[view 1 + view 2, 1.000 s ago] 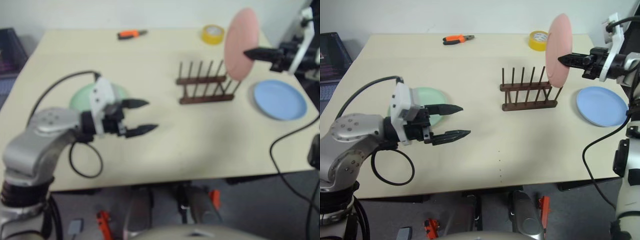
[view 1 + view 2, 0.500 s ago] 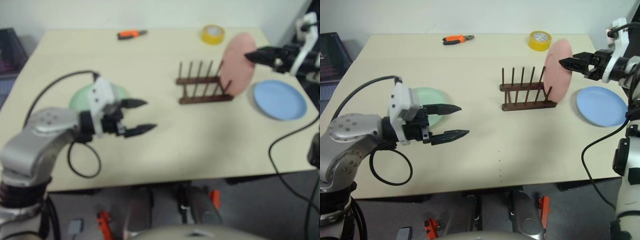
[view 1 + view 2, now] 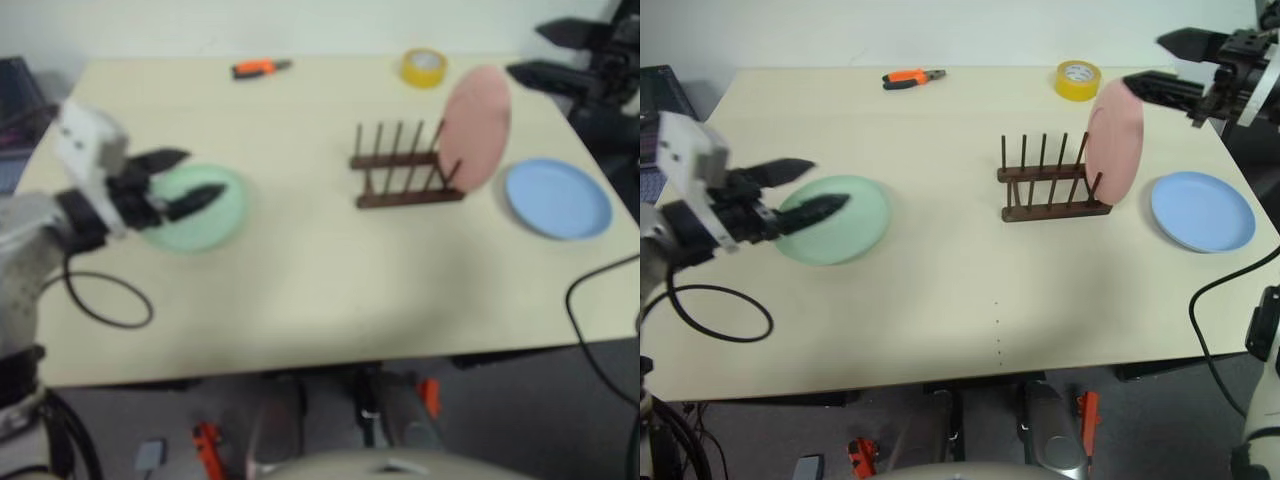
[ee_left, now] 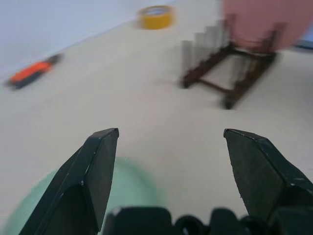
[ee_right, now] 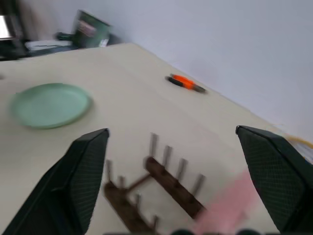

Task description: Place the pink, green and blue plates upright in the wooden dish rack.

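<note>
Pink plate (image 3: 1113, 141) stands upright in the rack (image 3: 1052, 186); right tool (image 3: 1175, 62) spread, empty; left tool (image 3: 805, 190) spread over green plate (image 3: 850, 222).

I counted three plates: one pink plate (image 3: 1113, 140), one green plate (image 3: 840, 220) and one blue plate (image 3: 1202, 211). There was one wooden dish rack (image 3: 1048, 190), one yellow tape roll (image 3: 1078, 80), and one orange-handled pliers (image 3: 906, 77).
</note>
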